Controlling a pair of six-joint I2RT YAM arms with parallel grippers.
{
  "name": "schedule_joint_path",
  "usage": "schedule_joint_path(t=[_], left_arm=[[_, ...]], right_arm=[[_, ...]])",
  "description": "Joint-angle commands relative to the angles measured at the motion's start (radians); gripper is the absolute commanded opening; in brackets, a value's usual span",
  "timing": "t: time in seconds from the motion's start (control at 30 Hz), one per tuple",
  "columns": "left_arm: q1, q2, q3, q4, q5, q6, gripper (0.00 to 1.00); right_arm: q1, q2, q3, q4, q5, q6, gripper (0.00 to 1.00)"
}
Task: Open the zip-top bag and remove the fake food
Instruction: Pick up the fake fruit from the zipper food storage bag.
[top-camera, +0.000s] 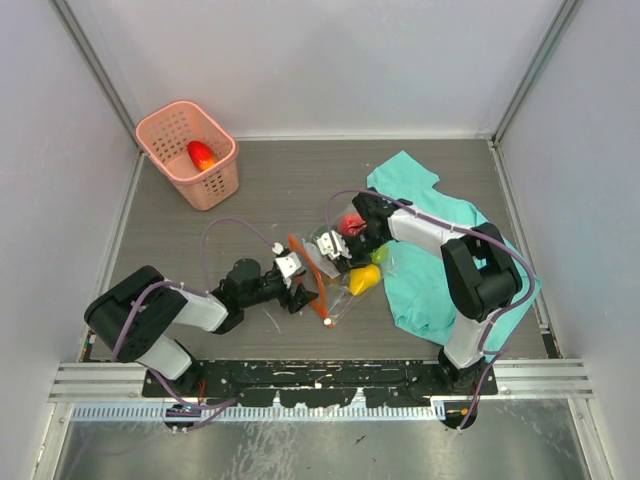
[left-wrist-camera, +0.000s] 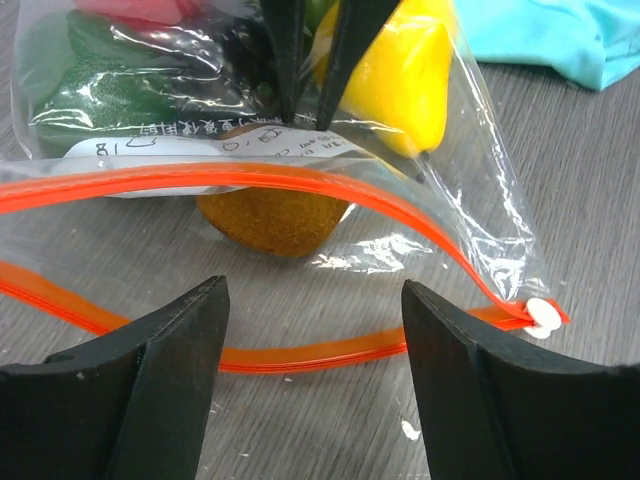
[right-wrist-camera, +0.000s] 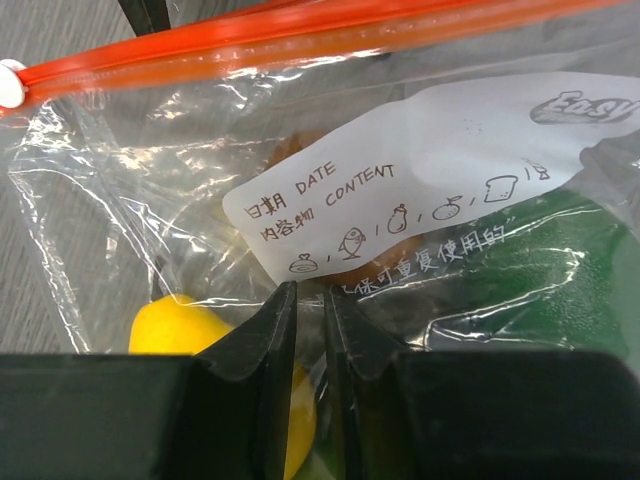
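We find the right gripper (right-wrist-camera: 310, 300) slightly open at the film of the zip-top bag (top-camera: 338, 290) at mid-table, apparently to anchor it, while the left gripper (left-wrist-camera: 315, 305) stands wide before its parted mouth, fake food (left-wrist-camera: 395, 80) inside.

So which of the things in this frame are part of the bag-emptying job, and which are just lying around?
In the job:
zip-top bag, mouth open
fake food inside it
right gripper, jaws slightly open at the bag's film
left gripper, jaws open at the mouth

Lying about:
teal cloth
pink basket, with one red piece in it
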Motion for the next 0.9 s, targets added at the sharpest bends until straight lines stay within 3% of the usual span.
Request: schedule_joint_path(t=[0.0, 0.07, 0.17, 0.87], left_arm=[[-0.003, 0.005, 0.03, 0.113, -0.064, -0.106, 0.76], [-0.004, 0.004, 0.031, 0.106, -0.109, -0.177, 0.83], [-0.004, 0.004, 0.042, 0.072, -0.14, -0.257, 0.86], [-0.005, 0.157, 0.147, 0.084, -0.196, -0.284, 0.83]], right_arm=[[0.009, 0.007, 0.042, -0.06, -0.058, -0.02, 0.23], [0.01, 0.005, 0.046, -0.068, -0.078, -0.019, 0.23], [0.012, 0.014, 0.056, -0.082, -0.11, -0.014, 0.23], [0.033, 0.088, 0.166, -0.087, -0.1, 0.231, 0.22]])
